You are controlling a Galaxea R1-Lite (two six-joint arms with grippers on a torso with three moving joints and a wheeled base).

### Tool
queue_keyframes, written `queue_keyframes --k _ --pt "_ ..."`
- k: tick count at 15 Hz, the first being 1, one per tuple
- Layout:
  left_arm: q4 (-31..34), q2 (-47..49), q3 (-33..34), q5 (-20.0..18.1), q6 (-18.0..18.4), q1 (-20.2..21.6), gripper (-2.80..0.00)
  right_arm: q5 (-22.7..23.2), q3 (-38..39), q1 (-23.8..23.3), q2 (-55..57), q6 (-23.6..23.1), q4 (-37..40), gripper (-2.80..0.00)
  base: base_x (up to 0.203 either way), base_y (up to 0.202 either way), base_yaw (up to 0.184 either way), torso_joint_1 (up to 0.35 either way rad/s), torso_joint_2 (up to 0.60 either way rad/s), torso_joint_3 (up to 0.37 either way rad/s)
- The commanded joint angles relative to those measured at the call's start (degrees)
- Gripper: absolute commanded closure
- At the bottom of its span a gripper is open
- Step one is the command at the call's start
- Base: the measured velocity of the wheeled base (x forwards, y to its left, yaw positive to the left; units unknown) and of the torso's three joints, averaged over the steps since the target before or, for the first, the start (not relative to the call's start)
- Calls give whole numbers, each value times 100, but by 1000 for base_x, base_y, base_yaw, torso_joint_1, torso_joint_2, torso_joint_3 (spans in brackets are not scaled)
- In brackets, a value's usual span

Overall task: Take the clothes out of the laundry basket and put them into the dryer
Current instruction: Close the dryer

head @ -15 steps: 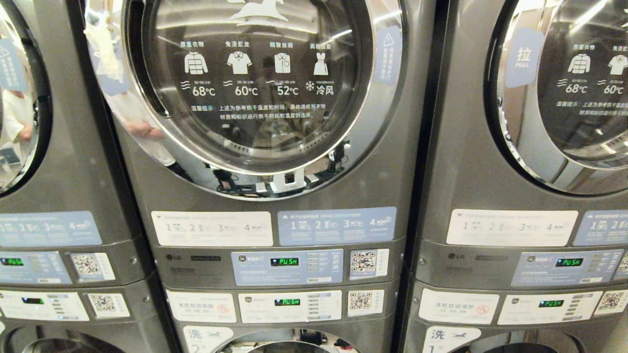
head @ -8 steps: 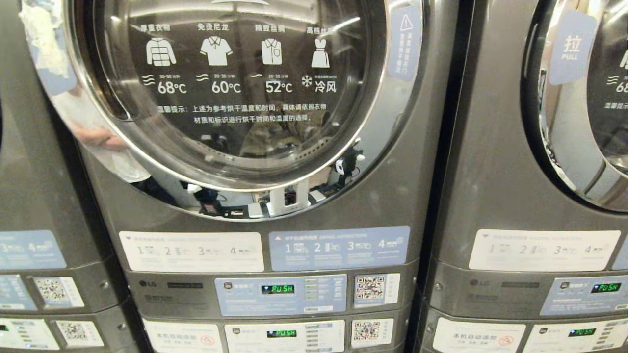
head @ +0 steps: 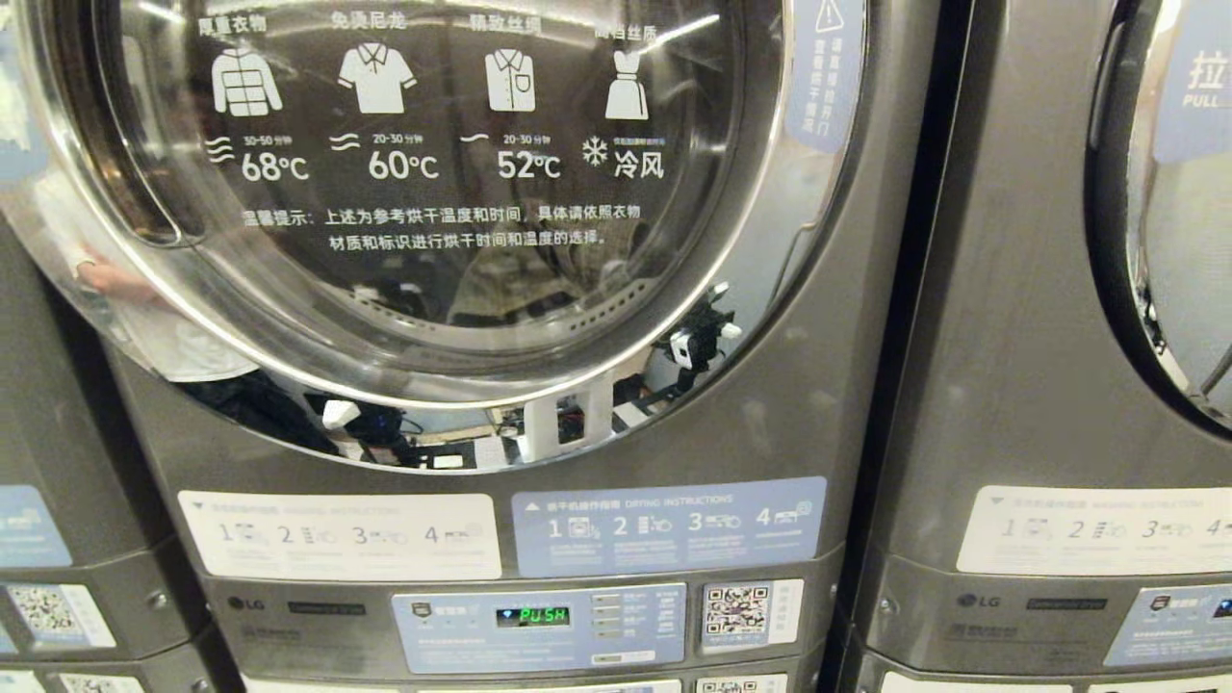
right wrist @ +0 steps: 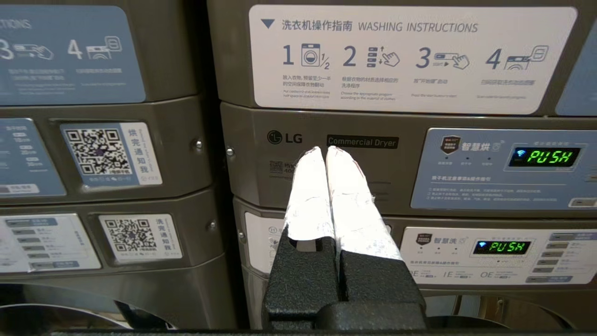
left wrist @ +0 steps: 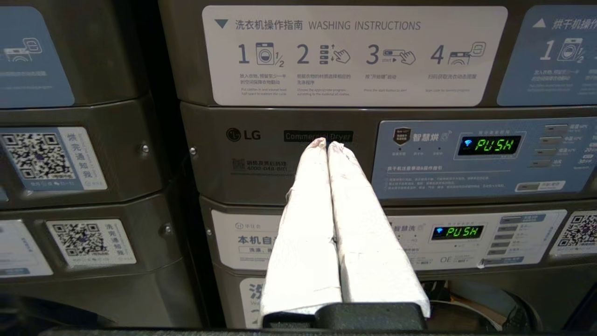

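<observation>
Grey stacked laundry machines fill every view, standing side by side with dark gaps between them. Nearest the wrist cameras, the left tool (left wrist: 326, 143) points level at the front of a machine, its two white-wrapped fingers (left wrist: 305, 219) pressed together with nothing between them, the tips lined up with the black "Commercial Dryer" nameplate (left wrist: 318, 136). The right tool (right wrist: 322, 150) is held the same way, level and facing a machine front, its white fingers (right wrist: 354, 205) together and empty, the tips just under the same kind of nameplate (right wrist: 362, 142). Neither arm shows in the head view. Behind the fingers, a white washing-instructions sticker (left wrist: 354, 55) sits above the control panel (left wrist: 485, 154), whose small green display (left wrist: 489, 145) reads PUSH. Farther up, in the head view, the dryer (head: 847, 385) is grey steel with a large round door (head: 770, 260) that is closed. Its chrome ring frames dark glass printed with white clothing symbols and temperatures. No clothes or laundry basket appear in any view.
</observation>
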Motion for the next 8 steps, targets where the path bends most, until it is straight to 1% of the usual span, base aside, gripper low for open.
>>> queue_keyframes --k 1,2,4,8 --pt "1 63 -114 8 116 7 0 1 0 1 -2 -6 2 0 0 0 0 0 0 0" --pt "18 106 -428 7 204 7 0 1 -9 1 -2 -31 4 0 0 0 0 0 0 0" --pt "42 725 -1549 38 263 6 0 1 -9 1 2 -73 13 0 0 0 0 0 0 0" --pt "46 3324 -4312 195 193 6 0 10 -9 1 -2 -73 4 0 0 0 0 0 0 0"
